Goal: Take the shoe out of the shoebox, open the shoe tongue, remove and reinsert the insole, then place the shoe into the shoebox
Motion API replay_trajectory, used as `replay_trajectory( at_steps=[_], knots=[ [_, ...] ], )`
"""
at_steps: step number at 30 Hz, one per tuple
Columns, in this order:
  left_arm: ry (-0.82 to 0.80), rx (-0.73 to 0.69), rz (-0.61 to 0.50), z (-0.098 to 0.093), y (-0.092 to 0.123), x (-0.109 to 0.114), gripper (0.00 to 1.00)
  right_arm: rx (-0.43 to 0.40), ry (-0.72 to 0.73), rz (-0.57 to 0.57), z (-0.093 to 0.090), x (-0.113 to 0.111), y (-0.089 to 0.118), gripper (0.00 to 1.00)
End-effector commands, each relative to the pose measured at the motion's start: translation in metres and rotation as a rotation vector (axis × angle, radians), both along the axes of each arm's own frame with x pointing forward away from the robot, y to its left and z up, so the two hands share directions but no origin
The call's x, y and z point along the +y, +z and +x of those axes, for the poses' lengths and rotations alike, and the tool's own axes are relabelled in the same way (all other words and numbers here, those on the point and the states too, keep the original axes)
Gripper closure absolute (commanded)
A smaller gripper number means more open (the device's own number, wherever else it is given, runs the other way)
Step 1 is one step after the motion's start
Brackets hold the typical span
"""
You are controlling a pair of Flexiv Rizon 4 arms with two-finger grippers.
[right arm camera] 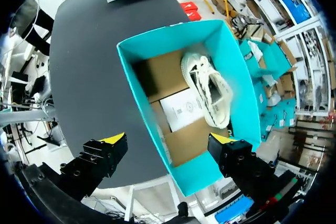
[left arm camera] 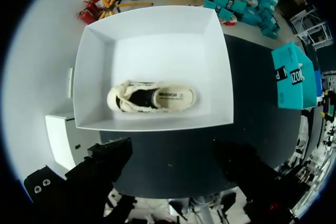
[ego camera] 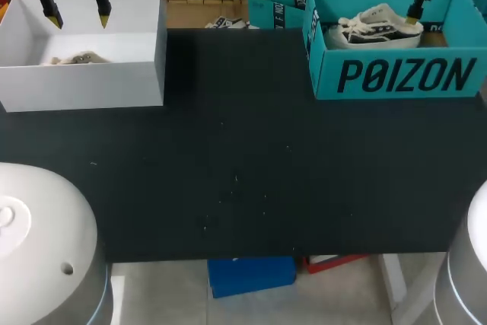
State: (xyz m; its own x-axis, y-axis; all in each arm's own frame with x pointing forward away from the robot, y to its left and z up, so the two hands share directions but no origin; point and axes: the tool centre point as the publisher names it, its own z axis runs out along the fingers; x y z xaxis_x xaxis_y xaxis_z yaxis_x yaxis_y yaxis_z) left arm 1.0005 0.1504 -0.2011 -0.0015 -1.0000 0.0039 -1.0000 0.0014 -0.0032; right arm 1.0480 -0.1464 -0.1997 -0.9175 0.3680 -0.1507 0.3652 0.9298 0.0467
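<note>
At the far left corner of the counter [ego camera: 243, 157] stands a white box [ego camera: 84, 85] with a cream shoe [left arm camera: 152, 98] inside. The shoe sits on its sole with its opening upward and the insole showing, apart from the walls. The left tool [ego camera: 77, 14] hangs above this box, fingers spread wide and holding nothing.

At the far right corner is a teal shoebox [ego camera: 396, 74] holding a white shoe [ego camera: 377, 27] with dark stripes and loose laces, resting on the brown floor of the box. The right tool [right arm camera: 168, 142] hovers over it, also spread wide and empty.

No shoe is out yet, so the task looks to be at its very start. I cannot tell which boxed shoe is meant to come out first.

Either shoe should be light, with a soft upper that gives under pressure and a firmer sole. The heel collar or the side wall at the opening looks like the best hold, one finger inside and one outside. The laces could snag, and the fuzzy trim may slip.
</note>
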Motion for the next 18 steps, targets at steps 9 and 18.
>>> replay_trajectory(
  at_steps=[9,18],
  knots=[
    [0.000,0.002,0.002,0.000,0.001,0.000,0.00,0.051,0.601,0.073,0.064,0.002,-0.028,0.00],
    [0.000,0.002,0.002,0.000,0.001,0.000,0.00,0.100,0.669,0.039,0.096,0.007,-0.054,0.06]
  ],
)
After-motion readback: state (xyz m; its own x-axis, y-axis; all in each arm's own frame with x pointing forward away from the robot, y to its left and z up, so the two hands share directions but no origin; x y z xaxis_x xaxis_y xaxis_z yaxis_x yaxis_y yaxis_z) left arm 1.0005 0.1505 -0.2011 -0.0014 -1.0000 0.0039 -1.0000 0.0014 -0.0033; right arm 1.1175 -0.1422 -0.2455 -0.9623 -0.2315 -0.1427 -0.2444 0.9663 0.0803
